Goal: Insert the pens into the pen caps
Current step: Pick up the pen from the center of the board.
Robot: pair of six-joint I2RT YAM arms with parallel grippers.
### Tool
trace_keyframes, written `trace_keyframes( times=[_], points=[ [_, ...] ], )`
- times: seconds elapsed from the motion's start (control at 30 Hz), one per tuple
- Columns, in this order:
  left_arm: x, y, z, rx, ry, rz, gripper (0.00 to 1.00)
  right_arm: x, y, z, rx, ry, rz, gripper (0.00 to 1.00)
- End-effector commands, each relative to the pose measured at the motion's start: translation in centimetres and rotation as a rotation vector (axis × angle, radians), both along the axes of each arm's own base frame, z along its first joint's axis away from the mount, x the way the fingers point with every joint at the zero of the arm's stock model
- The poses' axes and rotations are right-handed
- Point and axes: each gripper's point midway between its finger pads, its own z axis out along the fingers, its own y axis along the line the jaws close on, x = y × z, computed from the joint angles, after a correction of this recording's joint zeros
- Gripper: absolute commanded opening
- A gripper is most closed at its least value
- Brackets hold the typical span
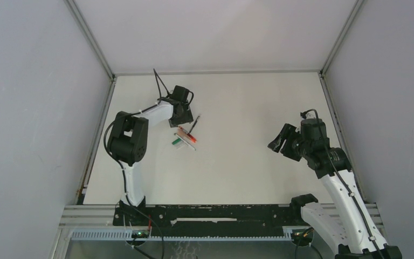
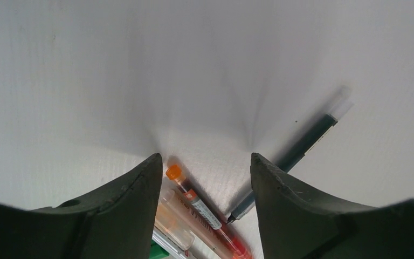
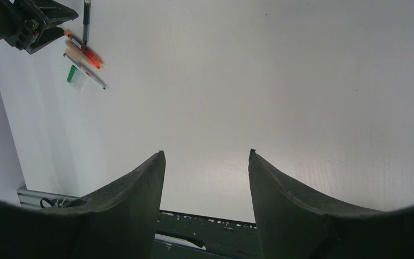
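The left gripper [image 2: 205,162] hangs low over the table [image 1: 237,162], fingers spread and grasping nothing. Between them the red pen [image 2: 202,208] lies flat on the table. The black pen [image 2: 296,151] is angled beside the red pen, its tip near it. A pale tube [image 2: 172,229] and a green piece [image 1: 177,141] lie just beside the red pen. The right gripper [image 3: 205,156] has its fingers spread and empty, well apart from the red pen.

We note a white surface [image 1: 248,167], grey walls [image 1: 27,108] on both sides, a black rail [image 1: 221,212] along its near edge, a pale slotted cable duct [image 1: 194,236] below that
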Motion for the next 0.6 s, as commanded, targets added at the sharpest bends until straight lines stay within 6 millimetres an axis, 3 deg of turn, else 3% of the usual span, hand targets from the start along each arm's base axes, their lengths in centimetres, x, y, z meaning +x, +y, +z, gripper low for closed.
trace_keyframes(
  times=[0.0, 0.23, 0.57],
  points=[
    [-2.2, 1.1, -0.6, 0.026, 0.05, 0.031, 0.66, 0.9, 0.0, 1.0, 0.019, -0.055, -0.017, 0.66],
    [-3.2, 1.2, -0.8, 0.022, 0.058, 0.029, 0.69, 0.9, 0.0, 0.9, 0.018, -0.05, -0.017, 0.66],
    [-3.0, -0.7, -0.8, -0.004, 0.054, -0.016, 0.69, 0.9, 0.1, 0.9, 0.02, -0.048, -0.016, 0.66]
  ],
)
